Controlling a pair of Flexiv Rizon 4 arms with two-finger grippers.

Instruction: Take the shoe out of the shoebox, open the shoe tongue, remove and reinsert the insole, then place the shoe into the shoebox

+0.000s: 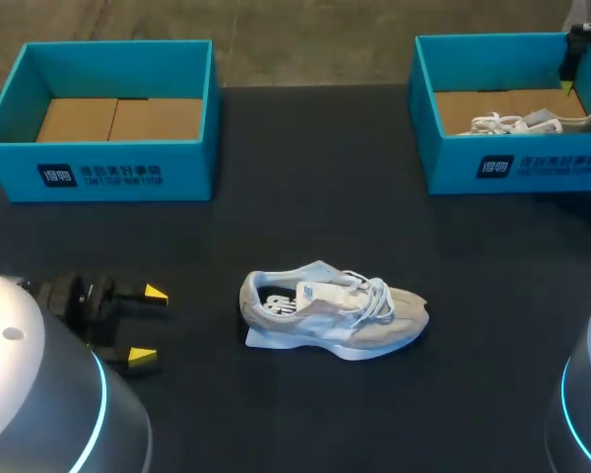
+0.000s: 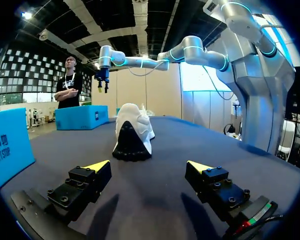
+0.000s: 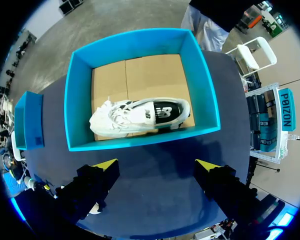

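Left gripper (image 1: 150, 323) spread empty near beige laced shoe (image 1: 330, 310); right gripper (image 3: 160, 162) spread above rectangular cardboard shoebox (image 3: 77, 100).

Both gape wide: left claw (image 1: 149, 323) low, right claw (image 3: 157, 162) high.

Two blue shoeboxes (image 1: 98, 175) (image 1: 520, 169), two pale shoes (image 1: 330, 310) (image 1: 532, 122) — one boxed — two grippers (image 1: 148, 323) (image 3: 157, 164)

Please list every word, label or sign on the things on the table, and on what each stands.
Left shoebox, front wall: white logo and two lines of print, too small to read surely.
Right shoebox, front wall: same print, too small.
Loose shoe: dark mark on insole, unreadable.
Boxed shoe: side logo, no words.
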